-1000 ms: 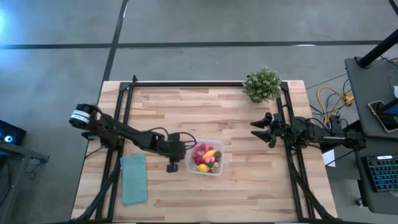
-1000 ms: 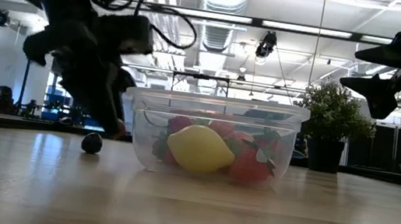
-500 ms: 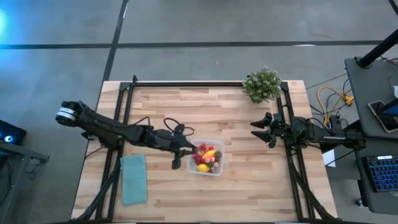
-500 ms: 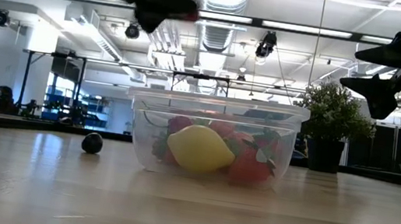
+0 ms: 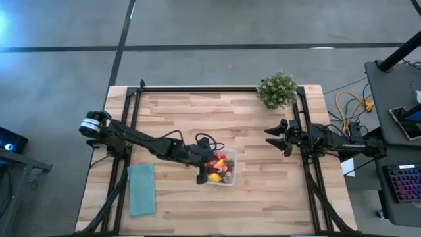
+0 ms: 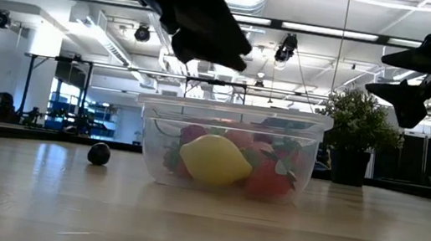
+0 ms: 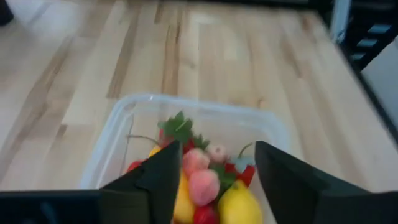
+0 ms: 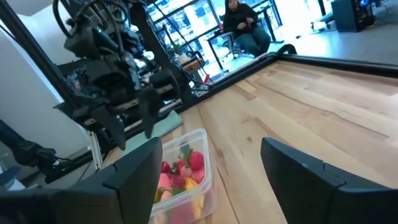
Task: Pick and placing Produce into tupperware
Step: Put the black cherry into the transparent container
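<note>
- I see the tupperware (image 5: 220, 170) on the pale plank table (image 5: 217, 115), a little toward my left arm's side of the middle: clear, thin-walled plastic, squarish with rounded corners and a thicker rim band.
- From the low view its walls are see-through enough to show the produce (image 6: 227, 158) piled inside: a smooth, glossy yellow lemon (image 6: 216, 159) pressed against the near wall, rounded red pieces beside and behind it, some with green leafy tops.
- My left gripper (image 5: 204, 167) hangs over the container's left edge, above the fruit and not touching it. In its wrist view the two dark fingers (image 7: 158, 177) stand apart with only the fruit showing between them (nothing gripped that I can see).
- One small dark, round ball (image 6: 98, 153) lies on the bare wood beside the container, apart from it; it is too dim to say what it is.
- My right gripper (image 5: 275, 135) waits over the right side of the table, well apart from the container, its fingers spread and empty.
- A bushy green potted plant (image 5: 277, 89) stands at the far right corner, and a flat teal cloth (image 5: 141, 189) lies near the left front edge.
- In the low view the left arm is only a black silhouette, so its fingertips are hard to make out there; the fruit at the back of the pile is hidden by the lemon.
</note>
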Controlling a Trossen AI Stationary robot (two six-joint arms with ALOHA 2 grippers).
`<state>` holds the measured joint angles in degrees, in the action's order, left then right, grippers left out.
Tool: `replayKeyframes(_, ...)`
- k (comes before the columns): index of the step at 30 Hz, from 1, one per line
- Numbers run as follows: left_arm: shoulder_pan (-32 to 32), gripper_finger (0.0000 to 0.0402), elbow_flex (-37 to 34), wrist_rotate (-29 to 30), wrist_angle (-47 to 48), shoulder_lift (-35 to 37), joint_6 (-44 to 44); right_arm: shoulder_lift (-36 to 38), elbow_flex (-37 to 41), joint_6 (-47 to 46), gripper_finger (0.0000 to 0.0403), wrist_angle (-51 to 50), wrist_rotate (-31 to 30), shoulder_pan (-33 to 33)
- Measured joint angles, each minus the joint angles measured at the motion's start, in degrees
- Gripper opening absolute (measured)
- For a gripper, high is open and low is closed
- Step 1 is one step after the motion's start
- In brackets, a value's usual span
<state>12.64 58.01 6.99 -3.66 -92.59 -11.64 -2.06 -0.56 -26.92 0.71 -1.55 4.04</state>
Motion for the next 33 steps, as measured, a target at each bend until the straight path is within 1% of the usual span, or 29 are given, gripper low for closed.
replayKeyframes(3,-0.39,0.022,1.2,0.85,5.66,0.27,0.02,0.0,0.0,0.0,0.0264,-0.08,0.01,0.0)
replayKeyframes(6,-0.55,0.0243,1.65,1.06,17.02,2.93,0.5,0.02,0.0,0.0,0.0266,-0.08,0.01,0.0)
replayKeyframes(10,-0.44,0.0251,0.31,1.08,33.0,8.21,1.57,0.02,0.0,0.0,0.0271,-0.08,-0.01,-0.01)
replayKeyframes(13,-0.44,0.0251,-2.72,1.16,38.67,12.36,1.51,-0.01,0.0,0.0,0.0271,-0.08,0.01,-0.01)
replayKeyframes(16,-0.48,0.0251,-7.63,1.2,36.66,16.43,1.6,-0.03,0.0,0.0,0.0267,-0.08,0.03,-0.01)
replayKeyframes(19,-0.48,0.0251,-13.27,0.76,31.01,19.21,2.54,-0.32,0.0,0.0,0.0265,0.02,0.05,-0.01)
replayKeyframes(23,-0.48,0.0251,-20.59,-1.31,19.92,20.82,6.17,-0.4,0.0,0.02,0.0264,-0.08,0.03,-0.01)
replayKeyframes(26,-0.48,0.0251,-24.59,-2.32,12.36,20.95,7.91,-0.38,0.0,0.04,0.0268,-0.08,0.02,-0.01)
replayKeyframes(28,-0.49,0.0251,-26.21,-2.39,9.75,20.37,8.79,-0.43,0.0,0.13,0.0271,-0.08,0.01,-0.01)
replayKeyframes(33,-0.52,0.0251,-26.94,-2.46,9.55,17.79,9.1,-0.66,0.0,0.15,0.027,-0.08,0.01,0.0)
